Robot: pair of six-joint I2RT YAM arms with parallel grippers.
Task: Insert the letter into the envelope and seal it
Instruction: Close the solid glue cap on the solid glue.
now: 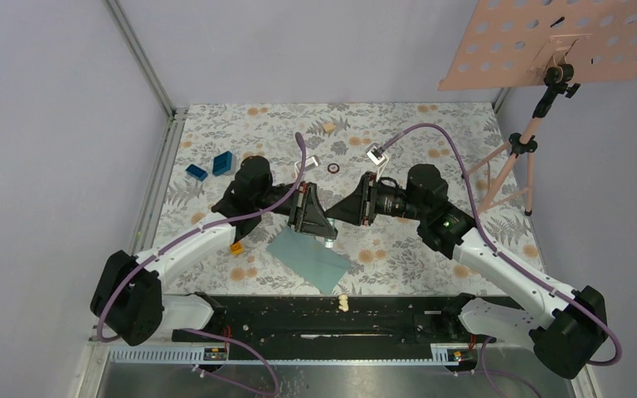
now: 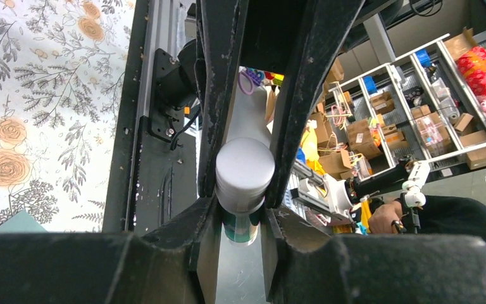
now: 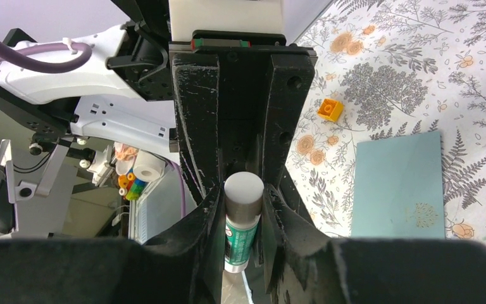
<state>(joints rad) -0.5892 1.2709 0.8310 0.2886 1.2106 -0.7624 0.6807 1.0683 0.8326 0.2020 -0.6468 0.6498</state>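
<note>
A glue stick (image 3: 241,235) with a green label and a pale cap (image 2: 245,172) is clamped between both grippers above the table's middle. My left gripper (image 2: 243,223) and my right gripper (image 3: 243,212) face each other, both shut on this stick (image 1: 330,235). The teal envelope (image 1: 308,259) lies flat on the flowered table just below them, seen at the right of the right wrist view (image 3: 398,183); only its corner (image 2: 16,223) shows in the left wrist view. The letter shows in no view.
Two blue blocks (image 1: 222,162) (image 1: 196,172) lie at the back left. A small orange brick (image 1: 236,247) (image 3: 330,109) sits beside the left arm. The pink perforated board (image 1: 556,41) stands on a tripod at the right. A dark ring (image 1: 333,167) lies behind the grippers; a black rail (image 1: 332,319) runs along the near edge.
</note>
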